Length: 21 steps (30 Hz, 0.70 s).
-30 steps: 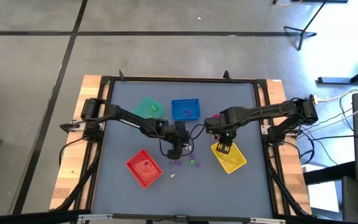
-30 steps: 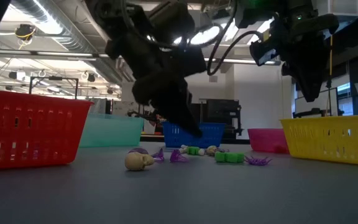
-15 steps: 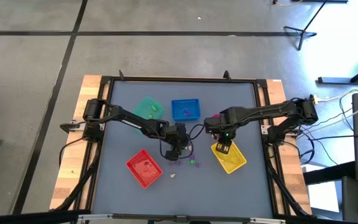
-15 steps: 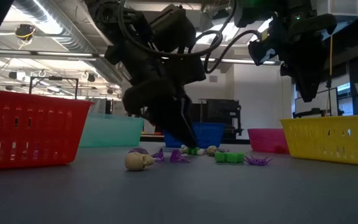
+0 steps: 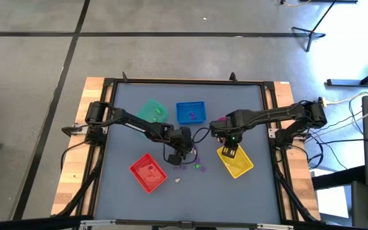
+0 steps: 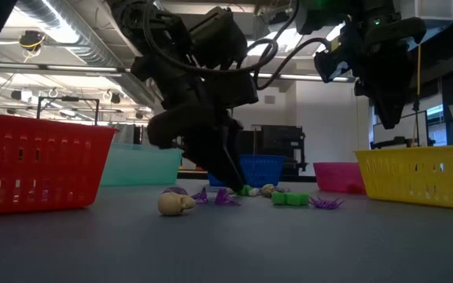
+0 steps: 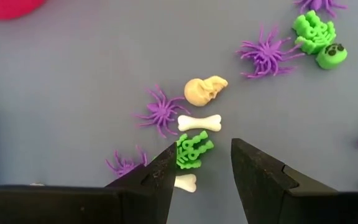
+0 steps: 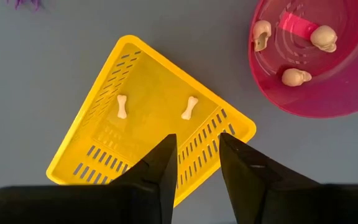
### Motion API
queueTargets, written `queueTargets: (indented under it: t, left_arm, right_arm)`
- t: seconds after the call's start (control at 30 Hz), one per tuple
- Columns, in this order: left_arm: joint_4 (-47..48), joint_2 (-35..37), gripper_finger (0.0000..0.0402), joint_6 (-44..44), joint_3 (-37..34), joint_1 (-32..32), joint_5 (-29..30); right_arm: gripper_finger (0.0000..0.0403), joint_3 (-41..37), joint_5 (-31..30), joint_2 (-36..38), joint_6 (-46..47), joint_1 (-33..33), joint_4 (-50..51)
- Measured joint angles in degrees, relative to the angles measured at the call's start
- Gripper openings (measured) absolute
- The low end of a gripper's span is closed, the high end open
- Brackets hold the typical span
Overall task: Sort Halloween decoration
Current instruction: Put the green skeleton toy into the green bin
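The Halloween decoration lies loose mid-table: a green skeleton (image 7: 193,152), white bones (image 7: 201,122), a cream skull (image 7: 205,90), purple spiders (image 7: 160,115) and another green skeleton (image 7: 319,40). My left gripper (image 7: 204,162) slants down over them, open, its fingers on either side of the nearer green skeleton; its tips (image 6: 238,187) are close to the table. My right gripper (image 8: 197,149) hangs open, pointing down, above the yellow tray (image 8: 148,118). That tray holds two white bones (image 8: 190,107). My left gripper has one finger (image 7: 160,171) right beside the edge of the green skeleton (image 7: 182,155), which lies flat on the table. Whether that finger touches it I cannot tell.
A red tray (image 5: 148,172) sits at the near left. A teal tray (image 5: 153,110) and a blue tray (image 5: 191,112) stand at the far side. A pink bowl (image 8: 309,56) with three skulls stands beside the yellow tray. A lone skull (image 6: 176,203) lies nearer the front.
My left gripper has rolled about the line it points along while staying over the trinkets, its fingertips now lower and close to the green skeleton. Its jaw gap looks the same. The trinkets have not moved.
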State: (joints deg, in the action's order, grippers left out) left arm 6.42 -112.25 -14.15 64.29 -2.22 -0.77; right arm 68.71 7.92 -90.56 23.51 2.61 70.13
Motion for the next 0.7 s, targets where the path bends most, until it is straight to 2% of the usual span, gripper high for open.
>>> queueTargets:
  t: [0.2,0.4,0.7]
  left_arm:
    - [-1.57,0.0,0.0137,-4.44,0.0,-1.03,0.71]
    - [-1.54,0.0,0.0137,-7.89,0.0,-1.44,6.11]
    - [-1.33,0.0,0.0137,-8.99,-0.02,-0.89,5.44]
  right_arm:
    - [0.0119,0.0,0.0,0.0,-0.01,0.0,-0.01]
    - [0.0119,0.0,0.0,0.0,0.0,0.0,0.0]
    - [0.0119,0.0,0.0,0.0,0.0,-0.01,-0.02]
